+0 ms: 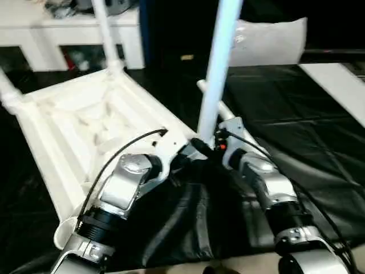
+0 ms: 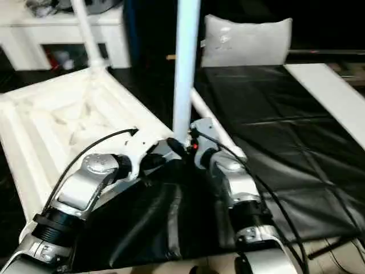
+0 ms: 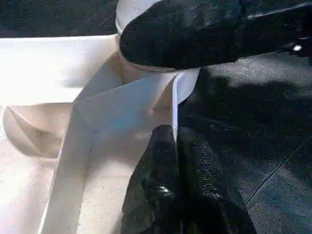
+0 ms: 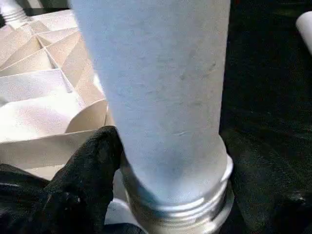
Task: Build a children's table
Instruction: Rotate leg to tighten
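Observation:
The white tabletop (image 1: 63, 120) lies upside down on the black cloth, its ribbed underside facing up. One leg (image 1: 219, 63) stands upright in the near right corner socket (image 4: 180, 214). My right gripper (image 1: 206, 144) is open around this leg's base, and one black finger (image 4: 92, 165) touches the leg. My left gripper (image 1: 179, 157) is shut, and its fingertips (image 3: 170, 161) rest on the tabletop rim beside that socket. Two more legs stand at the far corner (image 1: 108, 34) and the left corner (image 1: 8, 91). Another leg (image 2: 214, 123) lies on the cloth behind my right gripper.
A white cabinet (image 1: 34, 34) stands at the back left. A pale pillow (image 1: 274, 40) lies at the back and a white board (image 1: 342, 85) at the right. The black cloth (image 1: 296, 125) covers the work surface.

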